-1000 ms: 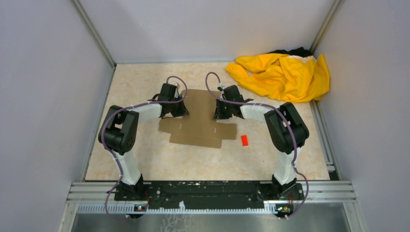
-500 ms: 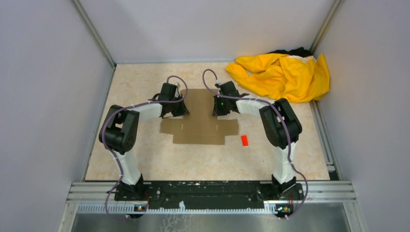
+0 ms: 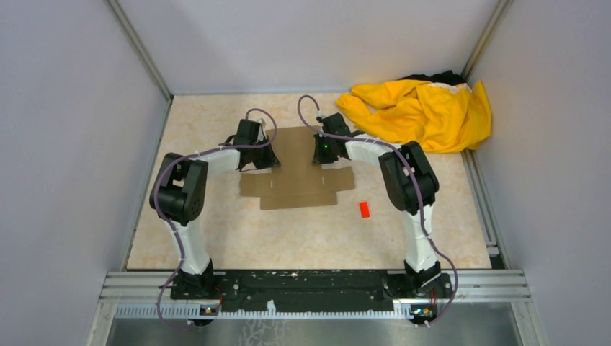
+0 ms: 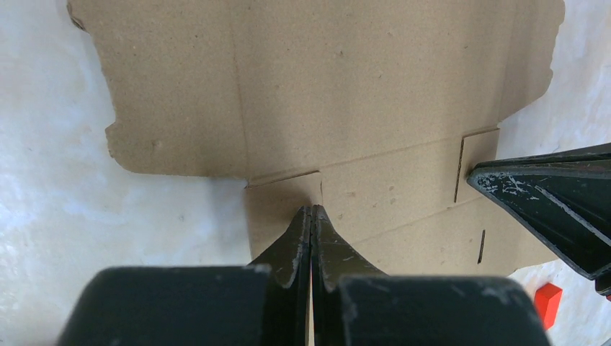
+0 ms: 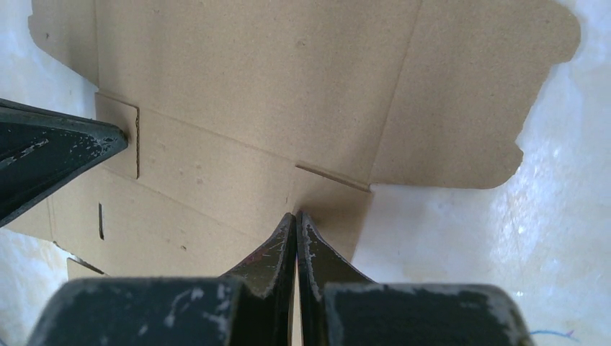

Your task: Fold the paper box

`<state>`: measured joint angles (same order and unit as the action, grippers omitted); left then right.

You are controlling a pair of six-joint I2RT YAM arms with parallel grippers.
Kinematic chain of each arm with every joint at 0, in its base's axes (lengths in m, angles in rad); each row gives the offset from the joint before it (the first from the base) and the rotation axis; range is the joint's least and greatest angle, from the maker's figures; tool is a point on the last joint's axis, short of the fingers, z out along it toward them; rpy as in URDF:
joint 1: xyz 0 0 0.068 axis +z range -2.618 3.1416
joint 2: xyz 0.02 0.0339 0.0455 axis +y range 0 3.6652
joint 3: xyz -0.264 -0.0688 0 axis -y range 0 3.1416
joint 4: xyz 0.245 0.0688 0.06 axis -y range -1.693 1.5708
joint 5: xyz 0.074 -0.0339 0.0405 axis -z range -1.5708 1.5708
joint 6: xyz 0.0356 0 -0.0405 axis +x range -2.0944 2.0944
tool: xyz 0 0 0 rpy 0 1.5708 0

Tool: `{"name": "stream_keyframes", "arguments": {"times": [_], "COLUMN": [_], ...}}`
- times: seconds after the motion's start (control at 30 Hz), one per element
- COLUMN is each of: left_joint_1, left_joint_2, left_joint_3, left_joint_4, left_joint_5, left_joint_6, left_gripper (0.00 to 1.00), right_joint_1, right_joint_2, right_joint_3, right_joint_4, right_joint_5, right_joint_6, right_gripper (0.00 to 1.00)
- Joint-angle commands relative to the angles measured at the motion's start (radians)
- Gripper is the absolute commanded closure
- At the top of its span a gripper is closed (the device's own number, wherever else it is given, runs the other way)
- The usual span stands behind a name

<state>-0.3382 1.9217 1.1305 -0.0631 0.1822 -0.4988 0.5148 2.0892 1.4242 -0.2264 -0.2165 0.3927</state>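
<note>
The paper box (image 3: 299, 184) is a flat brown die-cut sheet with flaps and slits, lying on the table's middle. My left gripper (image 3: 267, 164) is shut, its tips resting on the sheet's left side. The left wrist view shows those tips (image 4: 312, 210) pressed together on the cardboard (image 4: 324, 86) near a flap crease. My right gripper (image 3: 319, 159) is shut too, tips down on the sheet's right side. In the right wrist view its tips (image 5: 297, 215) meet on the cardboard (image 5: 252, 86). Nothing sits between either pair of fingers.
A crumpled yellow cloth (image 3: 421, 112) lies at the back right corner. A tiny red block (image 3: 364, 209) sits right of the sheet, also seen as a red block (image 4: 547, 303) in the left wrist view. Grey walls enclose the beige table (image 3: 216, 238).
Both shut grippers have moved toward the back wall, and the cardboard sheet has slid that way with them, turning slightly squarer to the table.
</note>
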Motion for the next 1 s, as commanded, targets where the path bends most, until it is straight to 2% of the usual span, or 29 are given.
{"name": "stream_keyframes", "arguments": {"times": [0.0, 0.33, 0.53, 0.8, 0.97], "left_joint_1": [0.020, 0.039, 0.046, 0.064, 0.065], "left_joint_2": [0.117, 0.184, 0.156, 0.048, -0.046], "left_joint_3": [-0.016, 0.079, 0.102, 0.153, 0.212], "left_joint_4": [-0.129, -0.131, -0.121, -0.117, -0.137], "left_joint_5": [-0.053, -0.007, 0.012, 0.076, 0.071], "left_joint_6": [0.059, 0.072, 0.089, 0.082, 0.088], "left_gripper": [1.00, 1.00, 1.00, 0.95, 0.89], "right_joint_1": [0.016, 0.012, 0.004, -0.021, -0.046], "right_joint_2": [0.113, 0.196, 0.191, 0.076, -0.013], "right_joint_3": [0.030, 0.153, 0.165, 0.218, 0.259], "right_joint_4": [-0.052, -0.099, -0.107, -0.118, -0.131], "right_joint_5": [0.050, 0.049, 0.029, -0.039, -0.084], "right_joint_6": [-0.014, -0.021, -0.033, -0.054, -0.067], "right_gripper": [1.00, 1.00, 1.00, 1.00, 0.93]}}
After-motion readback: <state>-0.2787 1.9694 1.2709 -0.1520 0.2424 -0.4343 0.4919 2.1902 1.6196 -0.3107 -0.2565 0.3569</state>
